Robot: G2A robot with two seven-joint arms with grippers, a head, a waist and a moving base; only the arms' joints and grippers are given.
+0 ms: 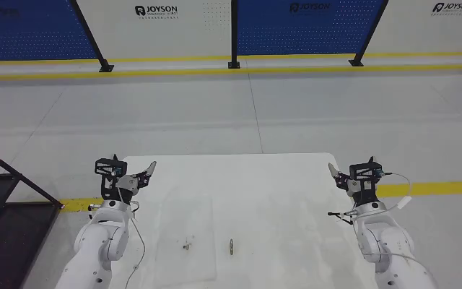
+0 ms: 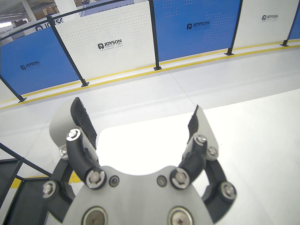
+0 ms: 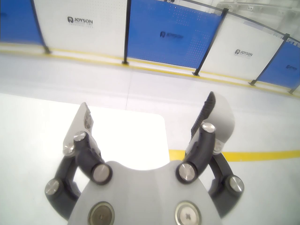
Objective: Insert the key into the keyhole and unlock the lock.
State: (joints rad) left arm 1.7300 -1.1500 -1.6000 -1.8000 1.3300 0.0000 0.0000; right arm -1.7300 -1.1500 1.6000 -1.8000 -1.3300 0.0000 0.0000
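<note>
White bench [image 1: 289, 188] filled the lower middle of the top view, bright and bare-looking apart from two small metal things near the bottom edge of the frame. A small metal piece [image 1: 186, 246] lay left of centre, inside a faint rectangular patch [image 1: 180, 217] on the surface. A longer metal piece [image 1: 231, 246] lay just right of that patch, its length running up and down the frame. Which of the two was the key and which the lock could not be told at that size; they lay near each other but apart.

Farther up, the left claw [image 1: 142, 175] [image 2: 137, 118] sat at the bench's upper left corner, released, its ribbed black pads [image 2: 82, 120] spread wide with nothing between them. The right claw [image 1: 341, 177] [image 3: 147, 108] sat at the upper right corner, likewise released and holding nothing. Both were well apart from the metal pieces.

A black frame [image 1: 14, 188] stood at the left edge of the frame beside the bench. Beyond lay pale grey floor [image 1: 253, 108], then a yellow floor line [image 1: 216, 70], then blue and white fence panels [image 1: 303, 29] on black posts.
</note>
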